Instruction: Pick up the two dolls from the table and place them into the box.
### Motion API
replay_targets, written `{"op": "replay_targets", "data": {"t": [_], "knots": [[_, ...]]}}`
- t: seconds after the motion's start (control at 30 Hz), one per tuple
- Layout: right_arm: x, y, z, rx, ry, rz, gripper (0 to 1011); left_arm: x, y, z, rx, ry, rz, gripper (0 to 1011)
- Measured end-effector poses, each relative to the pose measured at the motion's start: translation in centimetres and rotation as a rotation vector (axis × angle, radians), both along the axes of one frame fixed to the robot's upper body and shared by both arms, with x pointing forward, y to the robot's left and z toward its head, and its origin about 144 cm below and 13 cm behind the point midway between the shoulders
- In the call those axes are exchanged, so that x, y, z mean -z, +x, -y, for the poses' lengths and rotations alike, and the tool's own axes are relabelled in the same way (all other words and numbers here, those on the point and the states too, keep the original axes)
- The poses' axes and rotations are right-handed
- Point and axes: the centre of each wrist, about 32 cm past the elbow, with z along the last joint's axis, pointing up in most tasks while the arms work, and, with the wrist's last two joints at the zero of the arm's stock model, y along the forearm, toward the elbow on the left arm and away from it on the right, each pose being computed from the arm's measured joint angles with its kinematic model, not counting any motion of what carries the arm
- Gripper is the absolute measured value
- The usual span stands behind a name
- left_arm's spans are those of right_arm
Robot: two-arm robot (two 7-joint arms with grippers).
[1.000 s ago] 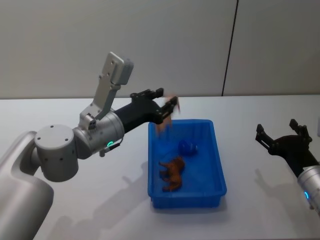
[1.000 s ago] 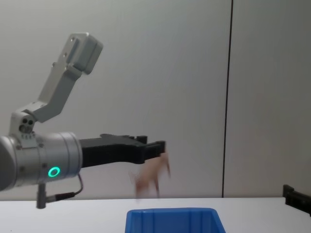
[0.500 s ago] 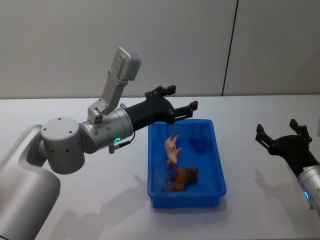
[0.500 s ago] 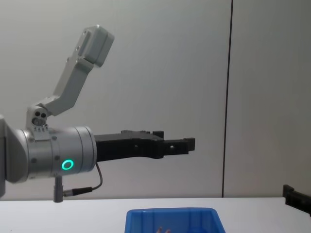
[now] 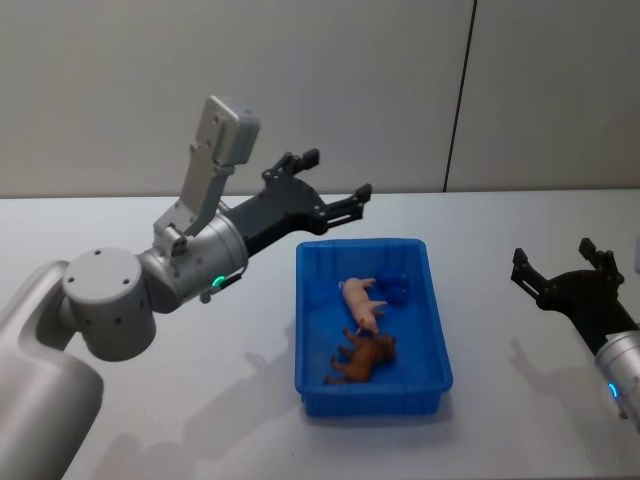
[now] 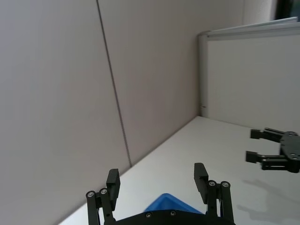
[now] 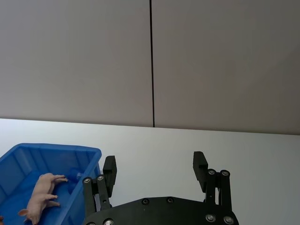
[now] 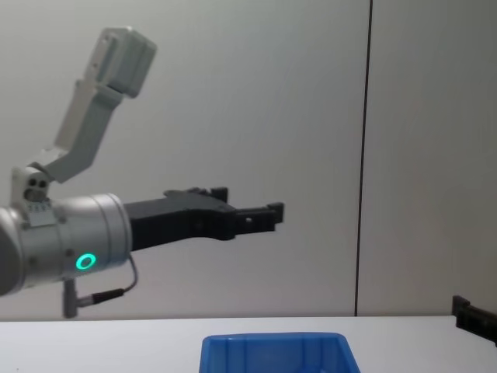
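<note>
The blue box stands on the white table. Inside it lie a pink pig-shaped doll, a brown horse-shaped doll nearer the front, and a small dark-blue lump touching the pink one. My left gripper hangs open and empty in the air over the box's back left corner. It juts out high above the box rim as the left gripper in the chest view. My right gripper hovers open to the right of the box. From its wrist the pink doll is visible.
Grey wall panels with a dark vertical seam rise behind the table. Bare white tabletop stretches between the box and the right arm. The left wrist view shows a box corner and the right gripper farther off.
The left gripper opened and let the pink doll fall into the box, where it came to rest by the blue lump. The gripper then drew back left and up. The right arm stayed still.
</note>
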Motion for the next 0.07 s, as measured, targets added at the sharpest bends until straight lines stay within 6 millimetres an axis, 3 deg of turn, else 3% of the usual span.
{"op": "replay_targets", "data": {"t": [0.07], "knots": [[0.00,0.00,0.00,0.000,0.000,0.000,1001,0.05,-0.33,-0.27,-0.022,0.006,0.022,1001]]}}
